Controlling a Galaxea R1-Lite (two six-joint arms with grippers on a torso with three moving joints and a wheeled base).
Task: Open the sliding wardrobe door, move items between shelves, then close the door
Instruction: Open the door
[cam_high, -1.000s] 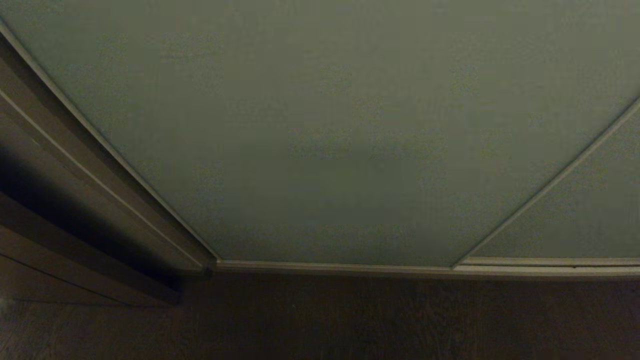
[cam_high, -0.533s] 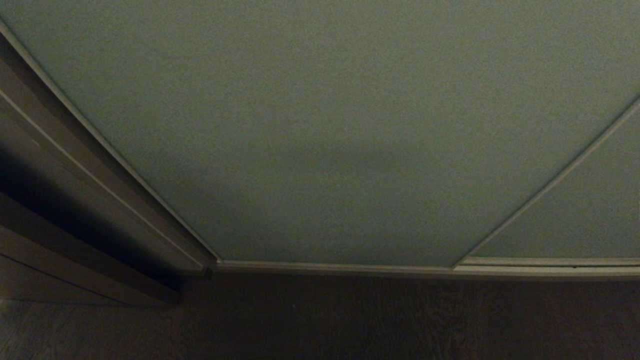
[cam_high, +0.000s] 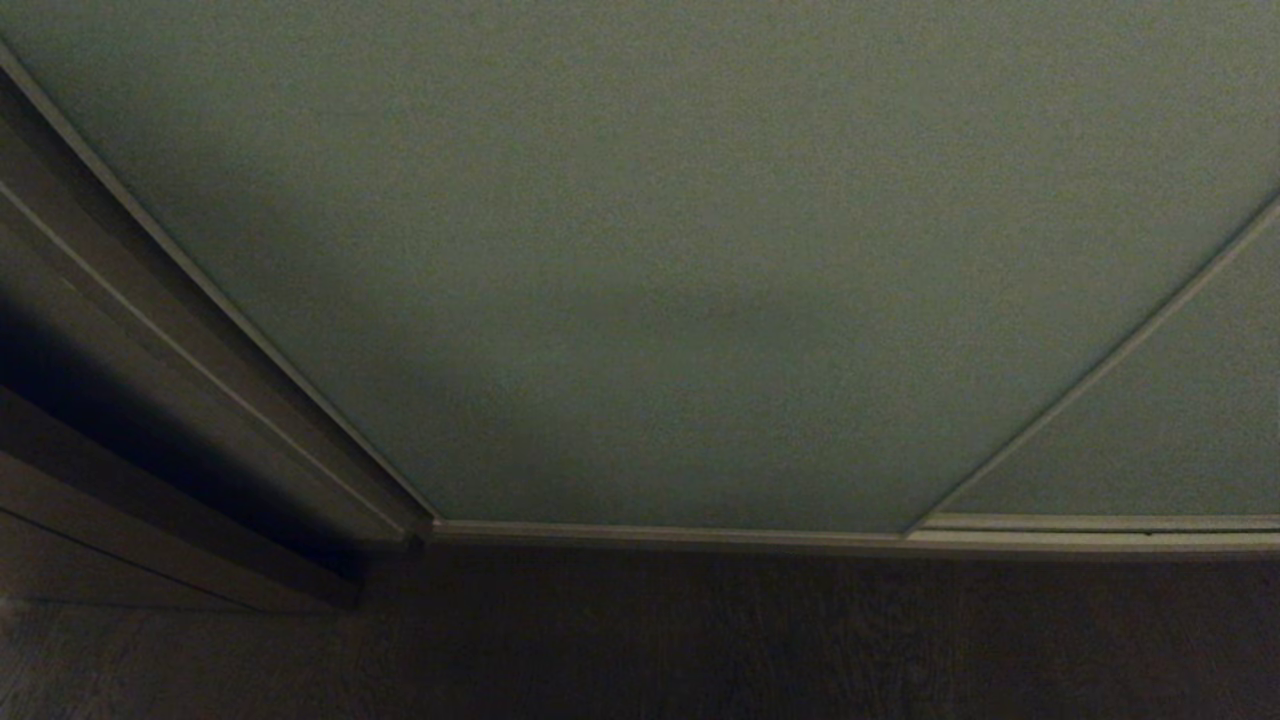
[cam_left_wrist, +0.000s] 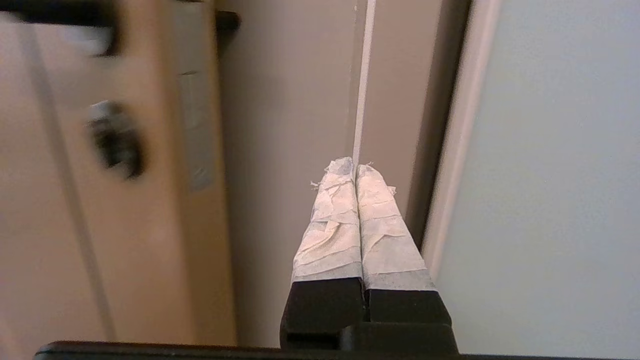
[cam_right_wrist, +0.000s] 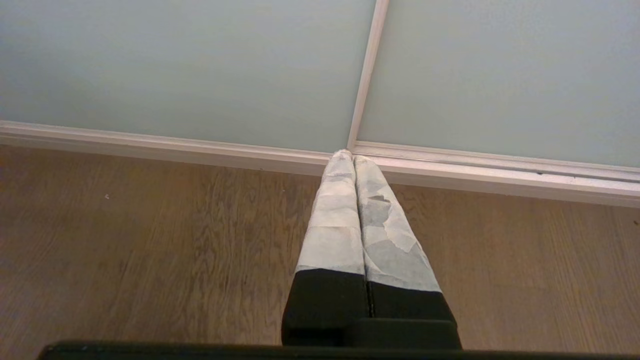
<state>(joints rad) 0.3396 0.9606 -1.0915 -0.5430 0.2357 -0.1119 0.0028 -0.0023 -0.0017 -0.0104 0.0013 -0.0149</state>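
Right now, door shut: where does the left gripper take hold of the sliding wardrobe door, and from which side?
Probably not a pinch: the sliding wardrobe door is a flat matte panel with no handle in view. Its only purchase is the slim off-white frame edge on the robot's left, beside the brown jamb. Bring the shut left gripper in from the left, fingertips against that edge, and push rightwards.
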